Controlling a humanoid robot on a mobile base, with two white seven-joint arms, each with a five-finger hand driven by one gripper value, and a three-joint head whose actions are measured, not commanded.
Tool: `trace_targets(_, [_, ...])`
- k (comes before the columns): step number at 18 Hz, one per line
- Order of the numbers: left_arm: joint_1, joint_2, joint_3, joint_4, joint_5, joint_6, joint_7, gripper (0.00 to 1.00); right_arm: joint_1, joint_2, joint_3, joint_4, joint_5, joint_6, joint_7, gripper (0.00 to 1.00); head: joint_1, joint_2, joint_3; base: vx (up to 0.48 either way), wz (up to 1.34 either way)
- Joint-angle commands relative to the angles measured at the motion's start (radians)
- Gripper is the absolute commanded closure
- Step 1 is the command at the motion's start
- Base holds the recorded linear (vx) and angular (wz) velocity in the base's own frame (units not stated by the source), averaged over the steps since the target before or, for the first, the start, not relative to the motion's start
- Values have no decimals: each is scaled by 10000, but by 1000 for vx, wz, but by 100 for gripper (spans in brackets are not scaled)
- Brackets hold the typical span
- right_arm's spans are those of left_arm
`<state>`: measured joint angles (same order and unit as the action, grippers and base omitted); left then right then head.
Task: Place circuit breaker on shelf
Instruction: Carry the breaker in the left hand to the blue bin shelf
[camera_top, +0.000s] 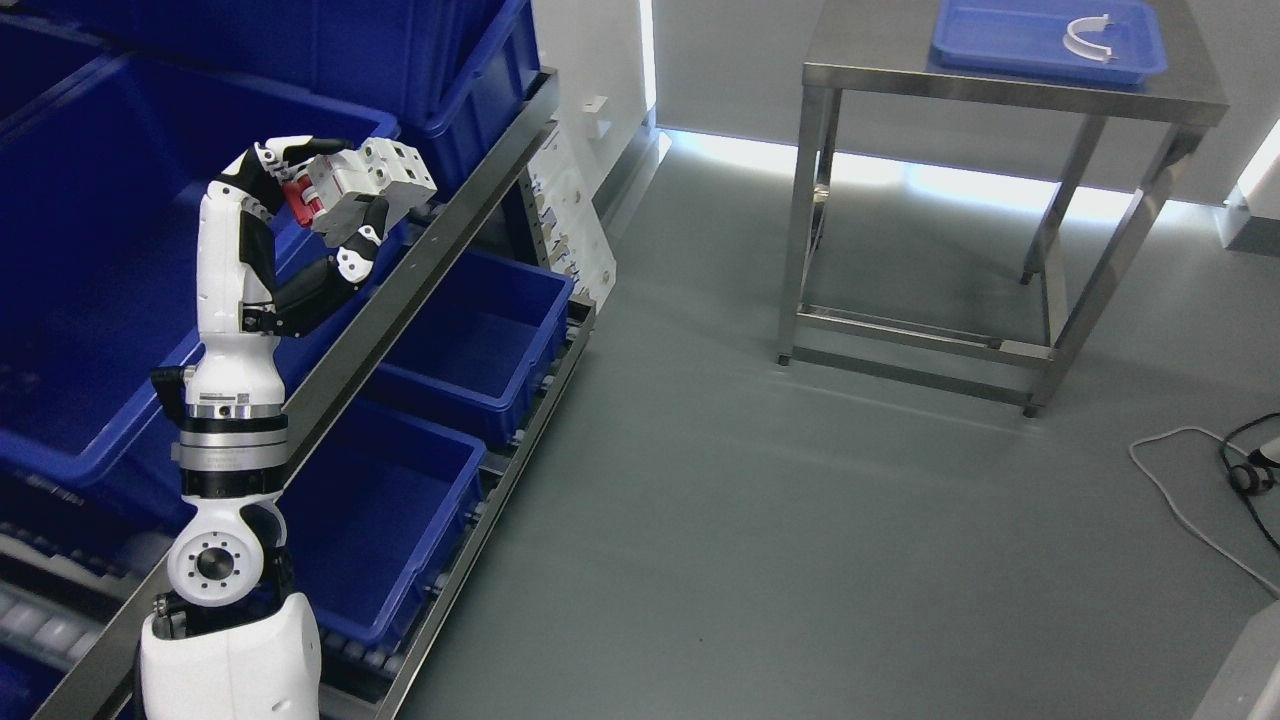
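Your left robot hand (335, 200) pinches the circuit breaker (368, 185) just above the shelf rail (440, 235), beside the upper blue bin (120, 300); risk: releasing here lets it clip the rail and tumble to the floor.

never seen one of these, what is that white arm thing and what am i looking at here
This is a single picture from a camera on a humanoid robot's head, looking down. The white jointed limb coming up from the lower left is the robot's own left arm, ending in a left hand with fingers. Those fingers are closed around a circuit breaker, a pale block with a red part, held up over the edge of a blue bin on a sloped metal shelf. More blue bins sit on the rows below. Across the grey floor stands a steel table carrying a blue tray with a white curved part in it. The right arm is out of view.
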<state>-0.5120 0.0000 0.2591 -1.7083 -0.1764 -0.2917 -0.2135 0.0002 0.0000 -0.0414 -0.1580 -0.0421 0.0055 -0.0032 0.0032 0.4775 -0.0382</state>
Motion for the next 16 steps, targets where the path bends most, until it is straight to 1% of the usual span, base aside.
trace_targets(1, [-447,175,-75,-21,0,812,-59,79,152,-175,0,0,7,421,2,0,0,0,0,-379,410])
trace_targets(2, [-569,212,-75,-21,0,1165,-59,79,152,-175,0,-15,-8,421,2,0,0,0,0,-379,410])
trace_targets(5, [-906,1728,-75,-6,0,2744,-212,79,152,-175,0,0,7,421,2,0,0,1,0,-324,480])
trace_targets(8, [-1290,3079,-151,9,-16,3360,-258,79,152,-175,0,0,-8,421,2,0,0,0,0,-259,809])
trace_targets(9, [-1413,3372,-273,9,-16,3468,-365,79,152,-175,0,0,7,421,2,0,0,0,0,-190,1044])
trace_targets(11, [-1918,3528,-473,9,-16,3820,-580,79,152,-175,0,0,7,421,2,0,0,1,0,-149,1014])
trace_targets(13, [-2409,3528,-931,55,-31,4860,-778,79,152,-175,0,0,-8,421,2,0,0,1,0,-65,881])
trace_targets(15, [-2854,3590,-1270,238,-107,5491,-1100,79,152,-175,0,0,-8,421,2,0,0,0,0,-24,627])
trace_targets(16, [-3145,3711,-1606,574,-412,5631,-1254,79,152,-175,0,0,-8,421,2,0,0,0,0,-4,353])
